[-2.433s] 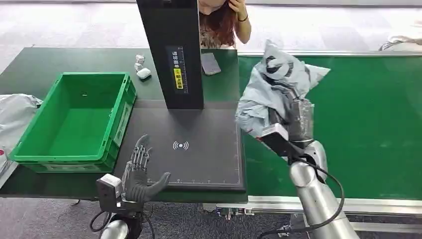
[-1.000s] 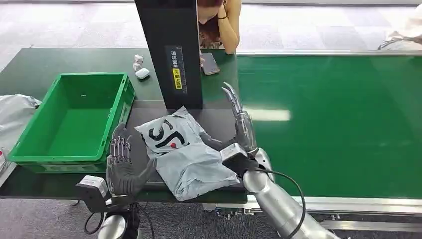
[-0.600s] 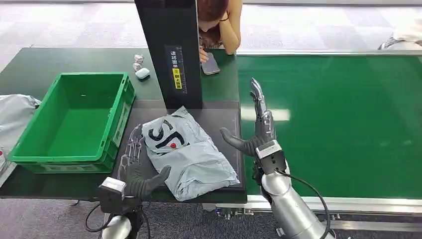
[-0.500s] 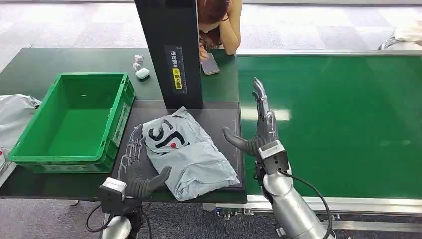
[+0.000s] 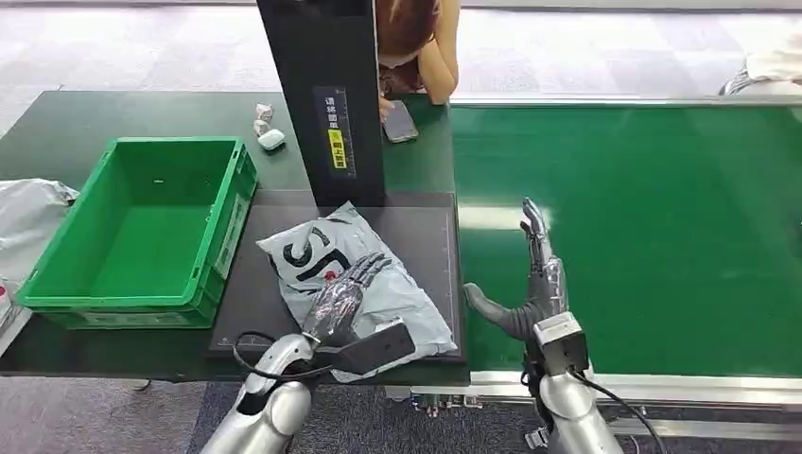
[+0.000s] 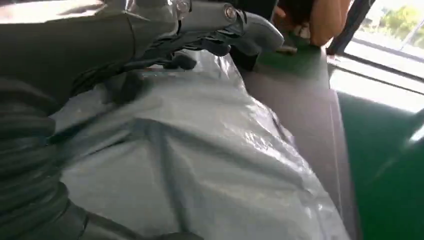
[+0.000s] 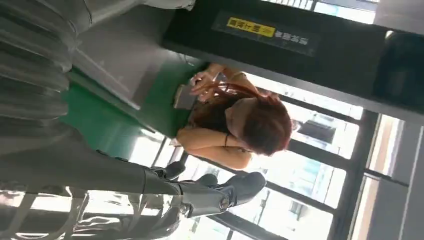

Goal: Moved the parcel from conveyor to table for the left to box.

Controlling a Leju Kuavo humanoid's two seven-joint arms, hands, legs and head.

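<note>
1. Parcel (image 5: pixel 355 284) flat on black pad of bench (image 5: pixel 113 113), just beside green box (image 5: pixel 142 227).
2. Left hand (image 5: pixel 340 298) resting on parcel, fingers spread, no grip yet.
3. Right hand (image 5: pixel 530 284) released, holding nothing, over conveyor (image 5: pixel 662 236).
4. Boxing step in hand; next: close fingers, lift toward box.

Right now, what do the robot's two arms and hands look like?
Both arms are smooth silver tubes. The left hand has metallic grey fingers and a dark thumb; the right hand is dark grey above a pale boxy wrist block. Black cables loop beside each forearm.
</note>
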